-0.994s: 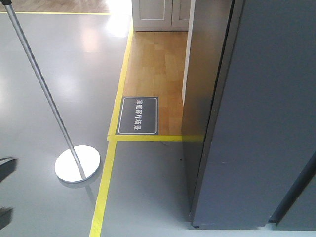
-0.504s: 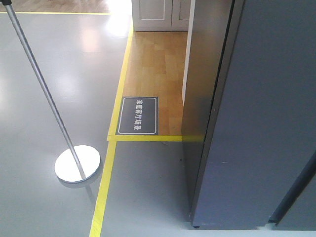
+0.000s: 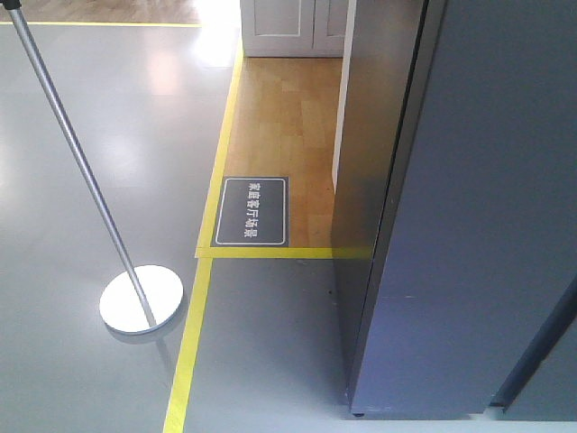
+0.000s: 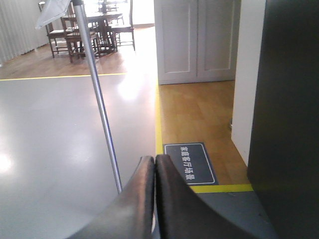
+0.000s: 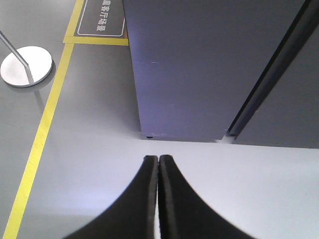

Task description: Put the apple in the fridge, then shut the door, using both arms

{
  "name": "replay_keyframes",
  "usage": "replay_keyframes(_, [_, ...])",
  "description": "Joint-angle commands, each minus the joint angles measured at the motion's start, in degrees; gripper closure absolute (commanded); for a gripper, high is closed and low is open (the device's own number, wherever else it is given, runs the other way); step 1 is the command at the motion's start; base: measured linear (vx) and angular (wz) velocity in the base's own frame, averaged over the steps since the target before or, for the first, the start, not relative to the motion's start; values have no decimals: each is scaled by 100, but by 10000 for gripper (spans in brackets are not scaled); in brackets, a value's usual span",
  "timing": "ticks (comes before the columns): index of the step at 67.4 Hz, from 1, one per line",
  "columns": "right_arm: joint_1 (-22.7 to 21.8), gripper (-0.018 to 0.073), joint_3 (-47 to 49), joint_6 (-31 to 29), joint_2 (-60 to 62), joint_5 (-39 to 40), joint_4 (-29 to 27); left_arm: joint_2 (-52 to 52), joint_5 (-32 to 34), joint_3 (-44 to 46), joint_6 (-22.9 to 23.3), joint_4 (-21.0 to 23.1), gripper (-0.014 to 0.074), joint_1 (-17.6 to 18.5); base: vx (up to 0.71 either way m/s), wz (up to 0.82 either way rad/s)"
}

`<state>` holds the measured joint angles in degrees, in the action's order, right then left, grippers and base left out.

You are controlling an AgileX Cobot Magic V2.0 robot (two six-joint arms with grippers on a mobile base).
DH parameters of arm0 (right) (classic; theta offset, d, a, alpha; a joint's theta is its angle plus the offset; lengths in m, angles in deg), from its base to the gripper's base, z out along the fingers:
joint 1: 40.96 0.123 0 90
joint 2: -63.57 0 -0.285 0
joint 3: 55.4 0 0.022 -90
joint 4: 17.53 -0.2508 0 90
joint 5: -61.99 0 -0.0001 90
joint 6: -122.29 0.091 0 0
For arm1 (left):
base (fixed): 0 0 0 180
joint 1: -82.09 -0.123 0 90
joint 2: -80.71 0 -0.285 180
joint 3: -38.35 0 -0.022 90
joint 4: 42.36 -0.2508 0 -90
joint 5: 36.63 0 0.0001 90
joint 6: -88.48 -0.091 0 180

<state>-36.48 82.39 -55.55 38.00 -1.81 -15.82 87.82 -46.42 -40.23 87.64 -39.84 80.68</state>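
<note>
Only the left tool moved since 0.5 s ago; both tools, left (image 4: 155, 162) & right (image 5: 158, 160), pressed closed, empty, fridge (image 3: 469, 225) door closed.

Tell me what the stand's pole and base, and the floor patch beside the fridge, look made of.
The stand pole and its round base look like polished metal, silvery with bright glints. The floor patch beside the fridge looks like wood or wood-look laminate: warm brown planks with visible seams.
</note>
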Motion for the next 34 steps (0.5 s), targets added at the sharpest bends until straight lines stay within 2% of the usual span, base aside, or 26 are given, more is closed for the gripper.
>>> replay_keyframes(1, [17, 562, 132, -15, -67, 301, 34, -97, 521, -75, 39, 64, 603, -87, 0, 0])
replay_keyframes(19, [17, 562, 132, -15, -67, 301, 34, -97, 929, -75, 39, 64, 603, -99, 0, 0])
replay_keyframes(34, [17, 562, 132, -15, -67, 294, 34, -91, 949, -69, 39, 64, 603, -99, 0, 0])
